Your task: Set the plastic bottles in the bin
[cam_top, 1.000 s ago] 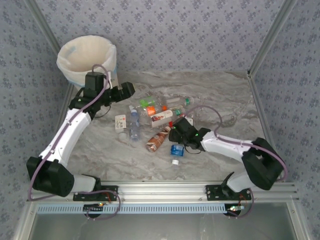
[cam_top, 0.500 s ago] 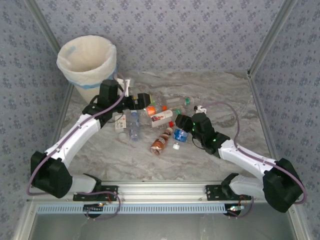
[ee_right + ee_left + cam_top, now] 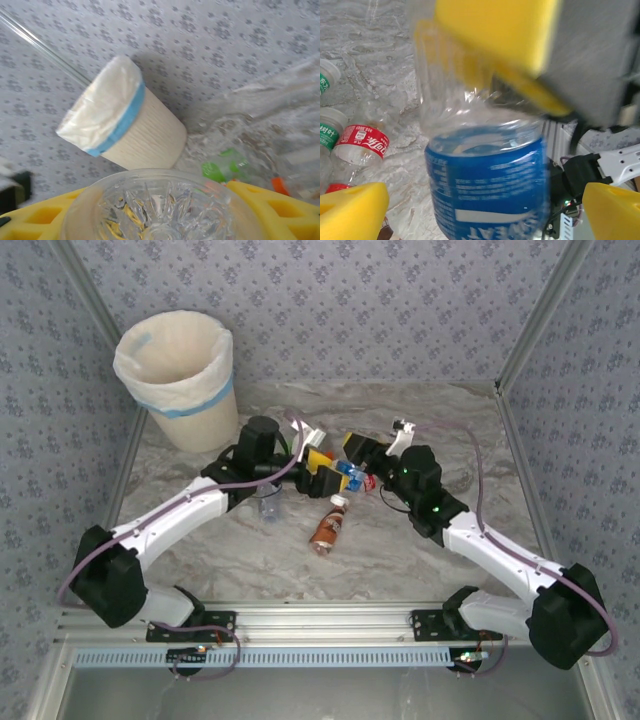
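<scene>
Right wrist view: right gripper (image 3: 160,220) clamped on the blue-labelled bottle (image 3: 485,190), its clear base bulging between the yellow fingers (image 3: 280,210). That bottle is off the table, held up mid-workspace. Left gripper (image 3: 483,207) is spread wide, one yellow fingertip on either side of the same bottle; can't tell if they touch it. Reads as a handover. The bin (image 3: 175,360) stands in the far left corner on the left arm's side, well apart from the right arm, so passing the bottle across makes sense. Around them: brown bottle (image 3: 328,525) lying on the marble table (image 3: 400,560) near the grippers, clear bottle (image 3: 268,502) by the left wrist, red-labelled bottle (image 3: 362,145) and green-labelled bottles (image 3: 327,131) in the pile below. The way to the bin looks open. Likely snag: the right pad sits high on the bottle and could crowd the left fingers as they close on thin plastic.
</scene>
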You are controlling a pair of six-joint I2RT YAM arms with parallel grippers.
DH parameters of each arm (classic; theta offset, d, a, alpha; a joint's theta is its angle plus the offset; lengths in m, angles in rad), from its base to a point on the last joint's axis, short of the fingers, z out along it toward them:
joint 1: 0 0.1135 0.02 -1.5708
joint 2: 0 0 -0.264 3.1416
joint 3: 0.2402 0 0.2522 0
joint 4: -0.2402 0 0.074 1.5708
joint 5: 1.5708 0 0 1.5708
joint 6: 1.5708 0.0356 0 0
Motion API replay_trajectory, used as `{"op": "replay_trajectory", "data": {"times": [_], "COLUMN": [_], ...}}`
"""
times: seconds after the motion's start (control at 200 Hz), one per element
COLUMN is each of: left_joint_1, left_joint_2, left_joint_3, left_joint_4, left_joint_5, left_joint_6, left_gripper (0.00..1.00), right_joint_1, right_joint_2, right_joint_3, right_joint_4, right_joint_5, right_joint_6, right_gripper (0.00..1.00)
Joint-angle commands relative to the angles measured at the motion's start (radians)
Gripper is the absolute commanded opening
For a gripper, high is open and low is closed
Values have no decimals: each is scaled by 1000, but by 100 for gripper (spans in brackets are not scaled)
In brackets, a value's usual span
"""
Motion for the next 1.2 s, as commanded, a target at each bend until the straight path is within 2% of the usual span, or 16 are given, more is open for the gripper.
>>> {"op": "replay_trajectory", "data": {"times": [0.0,0.205,0.395,0.45,0.58,0.635,0.735,0.934,1.084,1.194], "left_joint_1": [-5,-35,-36,-36,-36,-36,-36,-36,-23,6], "left_joint_2": [20,39,65,77,87,84,75,69,56,33], "left_joint_3": [20,37,58,68,88,89,89,88,86,94], "left_joint_4": [44,87,117,111,95,94,85,37,4,-52], "left_joint_5": [-54,23,65,65,65,60,35,-63,-152,-221], "left_joint_6": [68,102,91,86,76,71,74,90,97,107], "left_gripper": [99,99,92,87,68,65,60,50,47,45], "right_joint_1": [-8,-7,-5,-3,-2,-4,-9,-25,-36,-54], "right_joint_2": [9,24,39,43,48,44,31,12,-52,-111], "right_joint_3": [50,71,74,81,85,82,85,134,126,132], "right_joint_4": [56,58,88,81,62,53,23,-139,-227,-363], "right_joint_5": [-46,-74,-99,-103,-113,-113,-119,-179,-102,11], "right_joint_6": [30,29,56,52,51,47,26,-37,-65,-92], "right_gripper": [50,50,51,51,52,54,60,80,91,98]}}
